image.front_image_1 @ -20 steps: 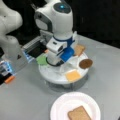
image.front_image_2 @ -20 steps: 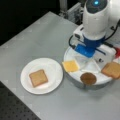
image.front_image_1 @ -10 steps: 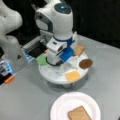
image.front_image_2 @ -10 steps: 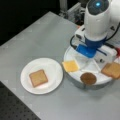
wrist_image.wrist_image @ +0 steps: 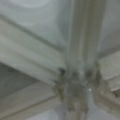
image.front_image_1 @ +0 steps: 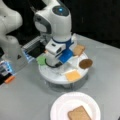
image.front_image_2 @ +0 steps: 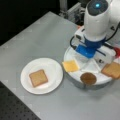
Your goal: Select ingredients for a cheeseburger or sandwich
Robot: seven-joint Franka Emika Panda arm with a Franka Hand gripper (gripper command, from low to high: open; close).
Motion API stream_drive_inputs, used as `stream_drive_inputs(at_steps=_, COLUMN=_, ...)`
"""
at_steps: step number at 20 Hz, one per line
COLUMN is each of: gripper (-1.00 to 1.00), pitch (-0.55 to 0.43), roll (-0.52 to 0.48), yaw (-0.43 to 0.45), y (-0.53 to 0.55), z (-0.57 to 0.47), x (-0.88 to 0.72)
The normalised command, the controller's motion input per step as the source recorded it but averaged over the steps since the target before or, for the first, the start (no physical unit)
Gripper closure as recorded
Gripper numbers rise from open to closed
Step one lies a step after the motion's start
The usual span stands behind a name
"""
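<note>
A round white divided tray [image.front_image_1: 50, 76] [image.front_image_2: 72, 78] holds the ingredient pieces: a yellow cheese square [image.front_image_1: 73, 75] [image.front_image_2: 70, 65], a dark brown patty [image.front_image_1: 85, 63] [image.front_image_2: 88, 78], a brown toast square [image.front_image_1: 78, 49] [image.front_image_2: 112, 70] and green lettuce [image.front_image_1: 41, 60]. My gripper [image.front_image_1: 54, 63] hangs low over the tray's middle, near the lettuce, and the hand hides its fingers. The wrist view shows only the tray's dividers [wrist_image.wrist_image: 75, 82] from close up. Another toast square [image.front_image_1: 78, 113] [image.front_image_2: 38, 78] lies alone on the white plate [image.front_image_1: 57, 105] [image.front_image_2: 53, 67].
A second white robot arm [image.front_image_1: 10, 37] stands at a front view's left, with a small orange object [image.front_image_1: 9, 79] by its base. A dark gap past the table's edge shows beside the tray. The table's edge [image.front_image_2: 15, 100] runs along a front view's lower left.
</note>
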Motion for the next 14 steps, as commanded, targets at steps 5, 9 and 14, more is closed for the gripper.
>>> stream_drive_inputs(at_steps=5, gripper=-1.00, pitch=-0.138, roll=0.091, yaw=-0.044, y=0.01, z=-0.12, x=-0.09)
stream_drive_inputs(at_steps=9, gripper=-1.00, pitch=-0.191, roll=0.112, yaw=0.034, y=-0.05, z=-0.18, x=-0.11)
stream_drive_inputs(at_steps=14, gripper=-1.00, pitch=-0.241, roll=0.083, yaw=0.391, y=-0.16, z=-0.22, x=-0.20)
